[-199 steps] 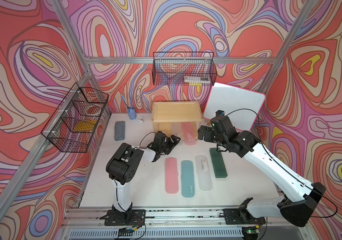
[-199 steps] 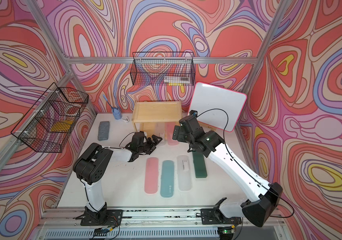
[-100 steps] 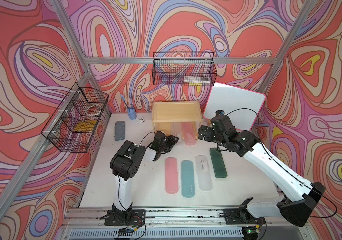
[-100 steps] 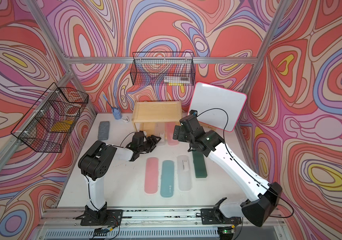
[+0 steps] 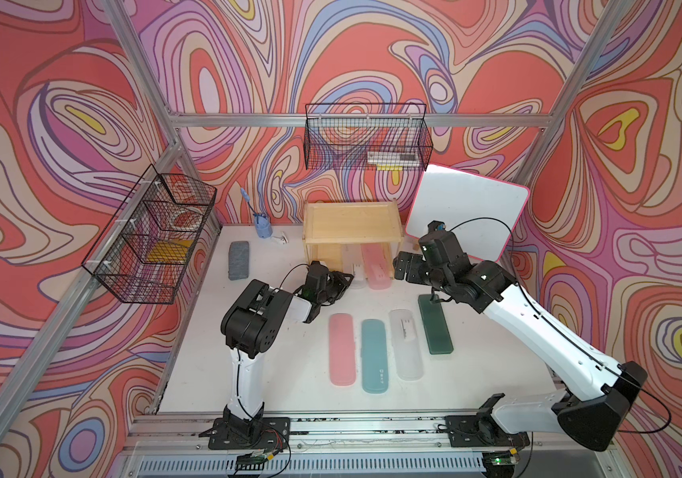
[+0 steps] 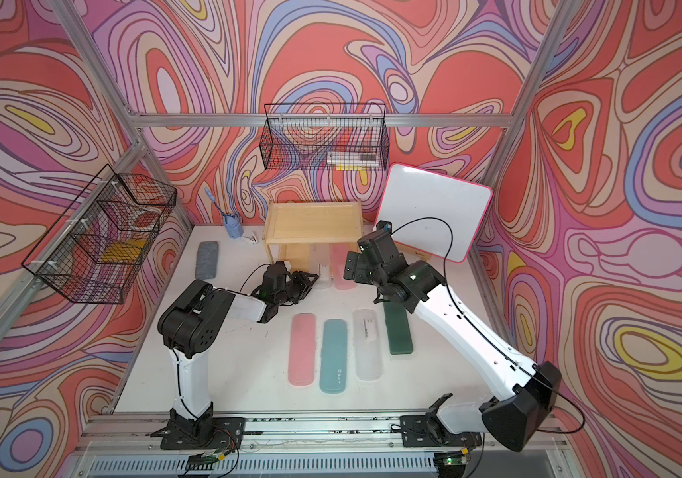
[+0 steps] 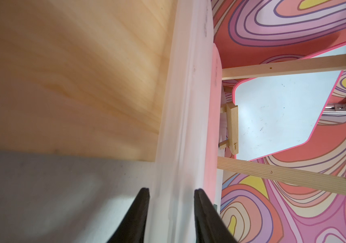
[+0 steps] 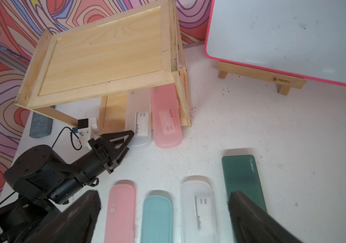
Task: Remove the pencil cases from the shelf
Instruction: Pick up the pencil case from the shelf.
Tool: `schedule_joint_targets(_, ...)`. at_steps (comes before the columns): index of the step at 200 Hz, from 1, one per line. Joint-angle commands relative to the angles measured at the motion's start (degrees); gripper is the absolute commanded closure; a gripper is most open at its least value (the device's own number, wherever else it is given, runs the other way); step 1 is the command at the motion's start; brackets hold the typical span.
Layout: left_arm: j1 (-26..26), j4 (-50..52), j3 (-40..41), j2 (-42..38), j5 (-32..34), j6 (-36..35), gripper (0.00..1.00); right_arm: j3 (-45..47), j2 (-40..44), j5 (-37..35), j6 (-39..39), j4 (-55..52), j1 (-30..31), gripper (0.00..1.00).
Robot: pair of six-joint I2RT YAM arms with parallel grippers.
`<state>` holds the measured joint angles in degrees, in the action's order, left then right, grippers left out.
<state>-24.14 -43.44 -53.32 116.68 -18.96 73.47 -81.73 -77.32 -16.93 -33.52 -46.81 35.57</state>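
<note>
1. Frosted clear rounded plastic pencil case (image 5: 350, 265) lies on the lower tier of the light wooden two-tier shelf (image 5: 351, 219) in both top views, beside a pink plastic pencil case (image 5: 375, 269); my left gripper (image 5: 345, 279) is at its near end.
2. Left wrist view: my black fingers (image 7: 138, 214) pinch this clear case.
3. Right wrist view: my right gripper (image 8: 163, 193) is spread wide; another pink case (image 8: 121, 210), a teal case (image 8: 157, 216), another clear case (image 8: 197, 210) and a dark green case (image 8: 243, 174) lie on the white table (image 8: 252, 126).

Trippy swirly red, pink and purple walls (image 5: 372, 49) all round, silver frame bars (image 5: 248, 120), white surface (image 5: 297, 389), black wire back basket (image 5: 366, 136), side basket (image 5: 152, 244), whiteboard (image 5: 467, 215) leaning at the back, bright even light
</note>
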Motion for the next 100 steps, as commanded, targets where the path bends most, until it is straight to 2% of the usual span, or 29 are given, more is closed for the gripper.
schedule_joint_targets(1,0.4,-1.8,0.9,0.9,1.3,0.3,0.79,0.9,0.3,0.4,0.1,0.6,-0.4,0.02)
schedule_joint_targets(15,0.5,-2.0,1.4,0.7,1.4,0.3,0.84,1.0,0.3,0.4,0.1,0.7,-0.4,0.02)
schedule_joint_targets(53,0.8,-3.1,5.6,-3.4,0.2,2.1,0.86,1.6,-0.1,1.7,0.1,0.7,-0.4,0.02)
schedule_joint_targets(83,0.5,-2.8,12.6,-12.6,-1.3,3.2,0.85,2.5,-0.2,3.9,-0.1,1.8,-0.4,0.02)
schedule_joint_targets(100,-0.2,1.6,15.1,-19.2,-1.9,1.3,0.85,2.9,-0.7,6.3,-0.1,3.3,-0.4,0.02)
